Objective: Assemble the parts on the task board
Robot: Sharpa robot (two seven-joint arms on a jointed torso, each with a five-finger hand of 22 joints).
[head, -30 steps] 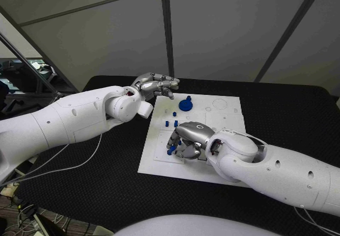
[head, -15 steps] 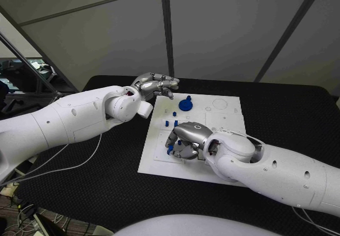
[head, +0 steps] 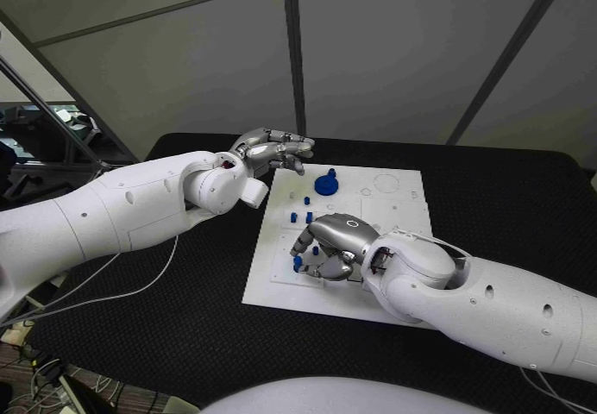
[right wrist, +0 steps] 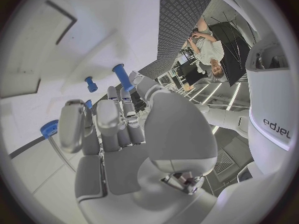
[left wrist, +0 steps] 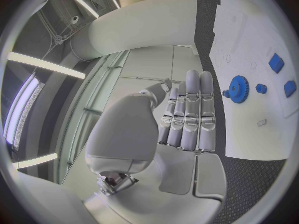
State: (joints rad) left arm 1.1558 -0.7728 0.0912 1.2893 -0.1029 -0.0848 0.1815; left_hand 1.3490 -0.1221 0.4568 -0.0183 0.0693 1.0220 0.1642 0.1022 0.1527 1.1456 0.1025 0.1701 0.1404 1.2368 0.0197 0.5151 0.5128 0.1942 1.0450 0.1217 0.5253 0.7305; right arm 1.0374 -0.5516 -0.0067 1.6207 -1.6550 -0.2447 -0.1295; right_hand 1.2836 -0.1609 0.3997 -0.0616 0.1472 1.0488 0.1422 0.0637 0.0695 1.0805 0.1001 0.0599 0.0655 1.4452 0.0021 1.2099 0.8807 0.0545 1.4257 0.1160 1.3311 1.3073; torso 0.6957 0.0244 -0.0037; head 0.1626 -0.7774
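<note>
Here, the black desk (head: 186,293), finely ribbed in texture, is carrying the flat white task board (head: 399,203) at its middle. The left hand (head: 276,152) is hovering at the board's 11 o'clock corner, its silver fingers curling in on nothing, seemingly parked clear of the work. The right hand (head: 329,248) is bending over the board's 7 o'clock area, fingers opening slightly around a small blue peg (head: 300,266); whether it is truly gripping, I cannot tell. A toothed blue gear (head: 326,184) is sitting toward 12 o'clock, with short blue pegs (head: 306,201) standing just below.
</note>
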